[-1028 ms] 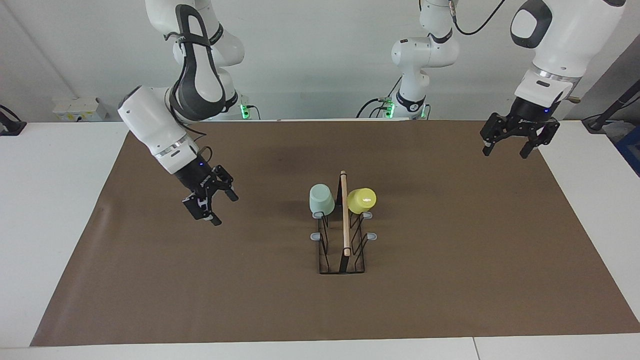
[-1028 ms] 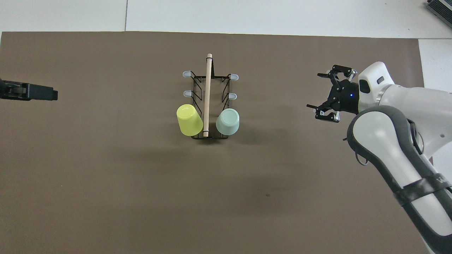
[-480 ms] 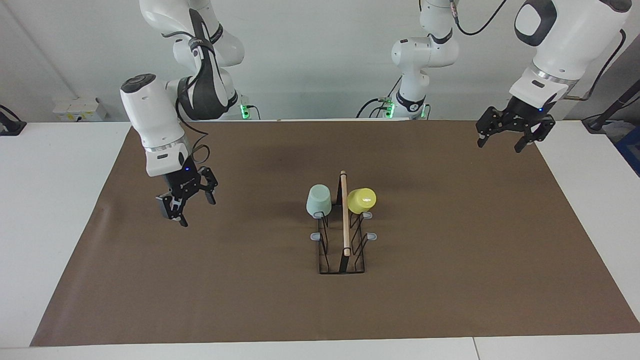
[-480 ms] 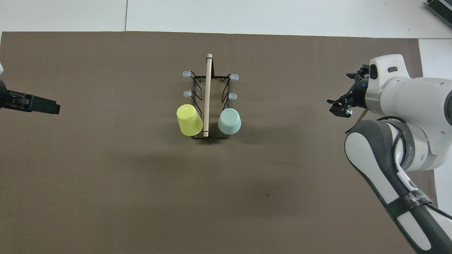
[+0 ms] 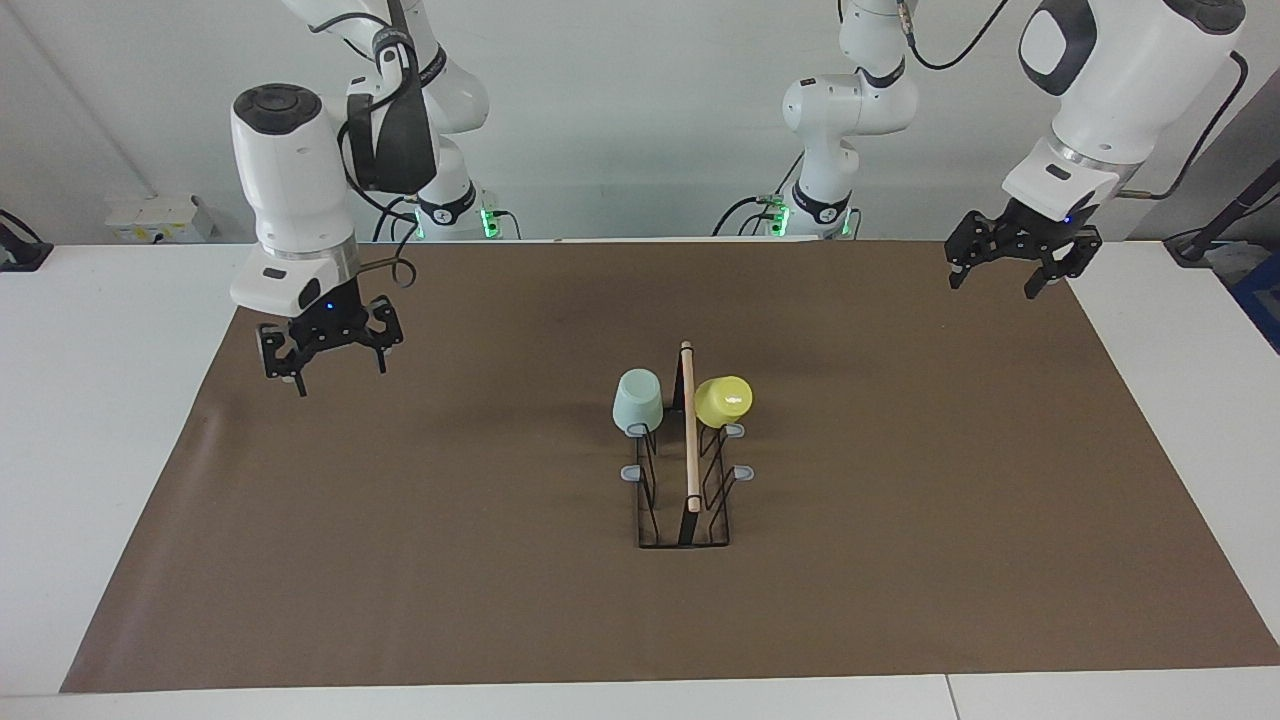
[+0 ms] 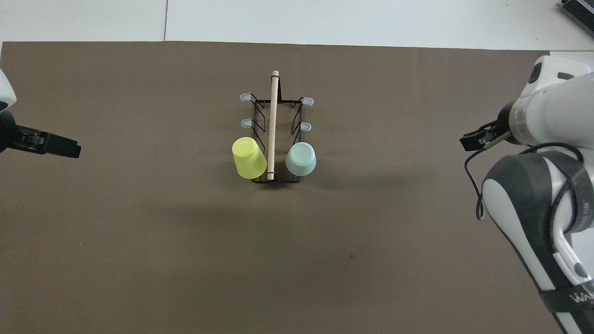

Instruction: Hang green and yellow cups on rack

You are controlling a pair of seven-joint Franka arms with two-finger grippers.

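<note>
The rack stands mid-table, a black wire stand with a wooden top bar, and also shows in the overhead view. The mint green cup and the yellow cup sit upside down on the prongs at the rack's end nearer the robots. The green cup is on the right arm's side of the bar and the yellow cup is on the left arm's side. My right gripper is open and empty over the mat toward the right arm's end. My left gripper is open and empty over the mat's corner toward the left arm's end.
A brown mat covers most of the white table. The rack's other grey-capped prongs carry nothing. A grey box sits near the wall at the right arm's end.
My right gripper has drawn away from the rack toward the right arm's end, rising and turning to point down. My left gripper has pulled back slightly toward the robots. The green cup shifted slightly on its prong.
</note>
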